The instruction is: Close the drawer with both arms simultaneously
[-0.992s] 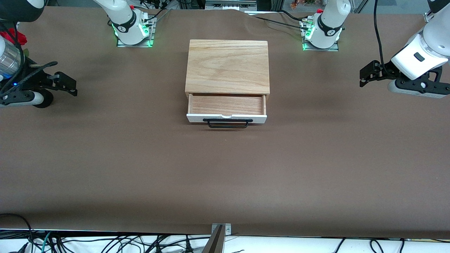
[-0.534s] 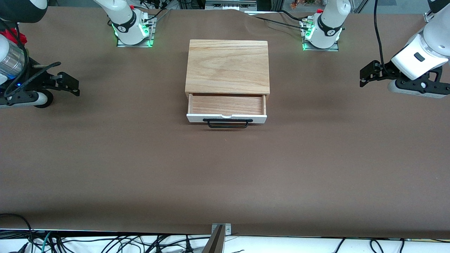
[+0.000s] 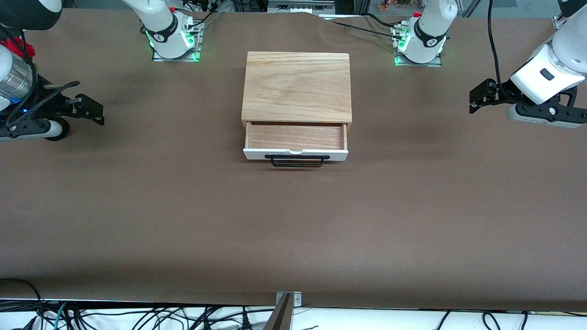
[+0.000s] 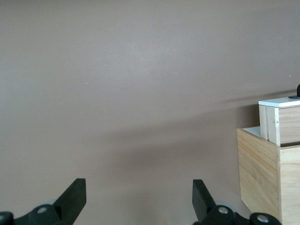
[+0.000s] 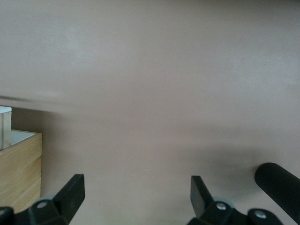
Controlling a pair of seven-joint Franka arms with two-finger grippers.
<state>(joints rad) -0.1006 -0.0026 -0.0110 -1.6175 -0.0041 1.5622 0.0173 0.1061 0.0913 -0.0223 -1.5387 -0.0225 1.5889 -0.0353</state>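
Observation:
A light-oak box (image 3: 297, 87) stands mid-table. Its drawer (image 3: 296, 136) is pulled open toward the front camera, with reddish-brown wood inside, a white front panel and a black wire handle (image 3: 297, 160). My right gripper (image 3: 94, 111) hovers open and empty over the table toward the right arm's end, well apart from the box. My left gripper (image 3: 474, 98) hovers open and empty toward the left arm's end. In the left wrist view the gripper (image 4: 137, 192) is open, with the box (image 4: 262, 173) and drawer (image 4: 286, 122) at the edge. In the right wrist view the gripper (image 5: 136, 187) is open beside the box (image 5: 18, 173).
Both green-lit arm bases (image 3: 173, 41) (image 3: 419, 46) stand farther from the front camera than the box. A red object (image 3: 18, 46) shows near the right arm. Cables and a metal bracket (image 3: 288, 298) line the table's front edge. A black ribbed cylinder (image 5: 279, 187) shows in the right wrist view.
My right gripper has shifted slightly toward the box. The left gripper and the drawer have not moved.

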